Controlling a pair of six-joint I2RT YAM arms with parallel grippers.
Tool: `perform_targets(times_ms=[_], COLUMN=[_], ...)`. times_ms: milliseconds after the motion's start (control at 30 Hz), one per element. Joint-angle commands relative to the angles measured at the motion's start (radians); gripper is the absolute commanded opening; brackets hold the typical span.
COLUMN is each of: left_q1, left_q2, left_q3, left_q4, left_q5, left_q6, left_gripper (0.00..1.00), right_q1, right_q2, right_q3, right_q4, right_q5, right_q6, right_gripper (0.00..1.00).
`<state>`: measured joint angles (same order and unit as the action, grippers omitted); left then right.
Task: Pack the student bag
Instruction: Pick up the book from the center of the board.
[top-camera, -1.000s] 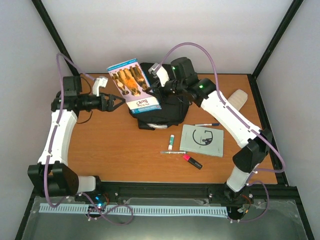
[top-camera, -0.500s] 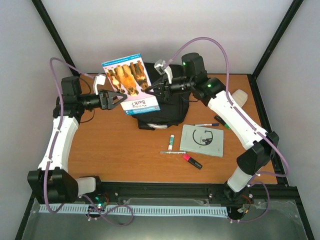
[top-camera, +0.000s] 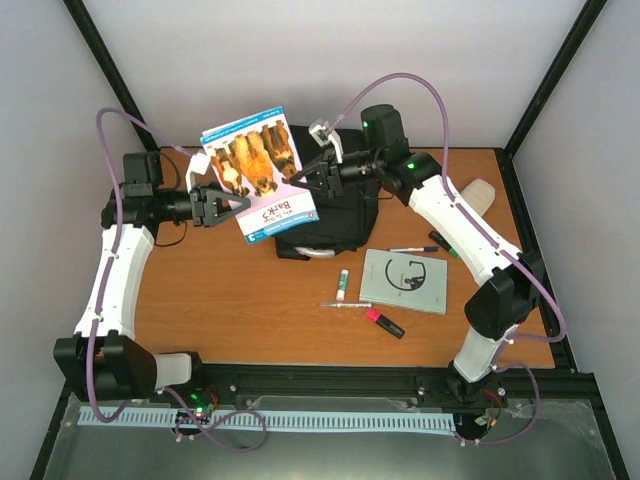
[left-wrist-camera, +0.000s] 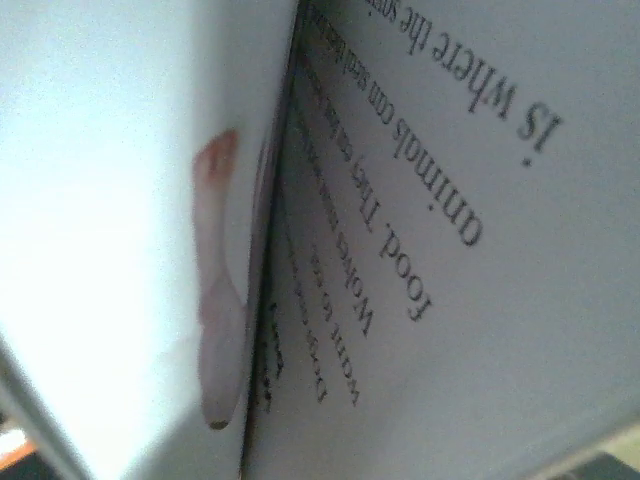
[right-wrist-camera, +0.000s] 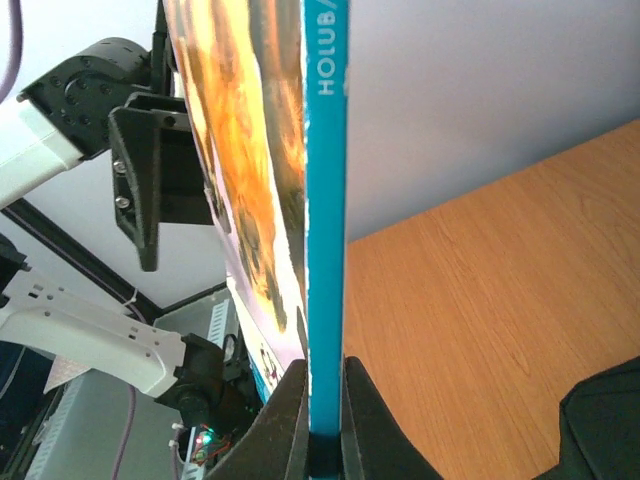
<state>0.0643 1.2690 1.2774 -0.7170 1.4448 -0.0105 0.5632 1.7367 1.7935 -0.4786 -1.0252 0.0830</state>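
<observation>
Book (top-camera: 258, 175), mid-air handover: right tool (top-camera: 305, 180) is pinching its spine edge, left tool (top-camera: 222, 205) is straddling the far edge, grip perhaps incomplete (cannot tell), so it should be clamping firmly before right is releasing; student bag (top-camera: 340, 225) is lying on worktop (top-camera: 230, 290) just behind.

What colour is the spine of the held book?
The spine is turquoise with white lettering, clearest in the right wrist view.

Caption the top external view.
Right gripper pinches a picture book by the student bag; left gripper open at its opposite edge.
</observation>
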Motion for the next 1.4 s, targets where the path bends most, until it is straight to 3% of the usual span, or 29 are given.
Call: perform_targets(times_ms=[0,267,300,367,400,567,633,733,800,1033,1167,1367], left_q1=[-0.001,0.007,0.008,0.011,0.013,0.017,0.018,0.019,0.017,-0.007,-0.021,-0.07], left_q2=[0.003,0.003,0.004,0.003,0.0,-0.009,-0.012,-0.015,-0.02,-0.027,-0.06,-0.107], left_q3=[0.019,-0.013,-0.019,-0.032,-0.038,-0.058,-0.064,-0.058,-0.064,-0.075,-0.085,-0.102], left_q4=[-0.098,-0.002,0.009,0.03,0.042,0.05,0.037,-0.099,-0.195,-0.512,-0.557,-0.536], left_q5=[0.083,0.0,-0.007,-0.044,-0.057,-0.094,-0.108,-0.142,-0.176,-0.466,-0.535,-0.589], left_q6=[0.068,-0.056,-0.069,-0.101,-0.114,-0.138,-0.12,0.056,0.188,0.691,0.835,0.911], left_gripper=[0.63,0.39,0.32,0.07,0.02,0.01,0.01,0.01,0.01,0.01,0.01,0.01], right_q1=[-0.01,-0.009,-0.009,-0.01,-0.009,-0.01,-0.013,-0.037,-0.061,-0.083,-0.082,-0.039], right_q2=[0.0,-0.02,-0.022,-0.025,-0.027,-0.033,-0.041,-0.058,-0.061,0.003,0.051,0.093], right_q3=[0.008,-0.054,-0.058,-0.066,-0.069,-0.081,-0.075,-0.042,0.003,0.246,0.305,0.341], right_q4=[0.034,0.042,0.046,0.047,0.046,0.03,-0.001,-0.072,-0.14,-0.496,-0.573,-0.657], right_q5=[0.031,0.051,0.053,0.062,0.067,0.094,0.12,0.148,0.152,0.129,0.122,0.112], right_q6=[0.022,0.041,0.042,0.043,0.043,0.031,-0.004,-0.102,-0.2,-0.71,-0.778,-0.932], right_gripper=[0.03,0.05,0.05,0.05,0.06,0.14,0.3,0.55,0.63,0.75,0.78,0.86])
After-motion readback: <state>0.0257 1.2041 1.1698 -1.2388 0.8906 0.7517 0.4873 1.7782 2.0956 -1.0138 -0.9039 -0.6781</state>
